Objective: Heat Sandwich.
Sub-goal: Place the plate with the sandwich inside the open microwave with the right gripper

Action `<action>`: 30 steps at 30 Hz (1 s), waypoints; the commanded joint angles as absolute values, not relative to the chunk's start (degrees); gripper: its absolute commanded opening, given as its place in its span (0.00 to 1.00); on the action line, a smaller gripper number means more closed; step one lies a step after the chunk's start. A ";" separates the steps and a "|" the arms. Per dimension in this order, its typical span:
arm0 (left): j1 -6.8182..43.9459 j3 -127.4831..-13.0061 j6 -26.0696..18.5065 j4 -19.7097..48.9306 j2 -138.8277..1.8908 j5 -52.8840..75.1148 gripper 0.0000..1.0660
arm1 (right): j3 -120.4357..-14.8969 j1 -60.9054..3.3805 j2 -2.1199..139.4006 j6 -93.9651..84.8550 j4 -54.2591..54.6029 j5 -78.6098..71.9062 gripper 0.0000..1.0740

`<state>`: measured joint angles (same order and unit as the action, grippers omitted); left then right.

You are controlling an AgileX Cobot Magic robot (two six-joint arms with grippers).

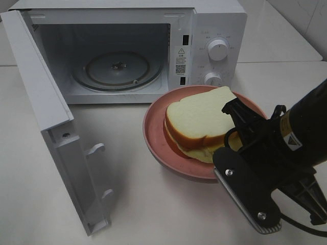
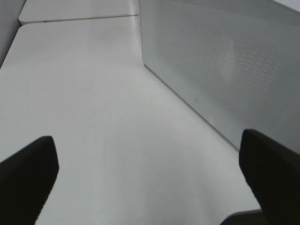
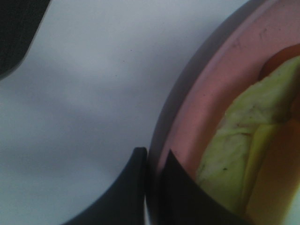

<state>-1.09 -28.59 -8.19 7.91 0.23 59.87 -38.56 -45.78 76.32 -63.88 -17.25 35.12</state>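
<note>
Pink plate (image 1: 153, 133) on the white bench (image 1: 153, 214), just in front of the open microwave (image 1: 217, 25), door (image 1: 48, 107) swung wide. Sandwich (image 1: 202, 122) lies flat on the plate, outside the oven. Right fingers (image 3: 126, 192) clenched on the plate's rim, one tip inside, one outside. Left fingers (image 2: 28, 178) spread wide, grasping nothing, over bare bench beside a white perforated panel (image 2: 225, 70).

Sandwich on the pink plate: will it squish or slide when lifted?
Probably squishy: the sandwich looks like puffy bread. Its stacked slices might slide if the pink plate tilts. The right pincer grips only its rim, so it may tip.
</note>
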 commanded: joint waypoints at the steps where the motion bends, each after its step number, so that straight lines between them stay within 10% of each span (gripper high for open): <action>1: -1.15 -28.48 -8.25 7.79 1.78 59.07 0.97 | -39.08 -43.09 76.03 -71.68 -14.27 33.46 0.03; 30: -1.15 -28.48 -8.25 7.79 1.78 59.07 0.97 | -47.90 -40.16 84.97 -77.92 -8.31 27.90 0.00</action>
<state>-1.09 -28.59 -8.19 7.91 0.23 59.87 -47.10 -40.05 85.14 -77.06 -8.65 29.56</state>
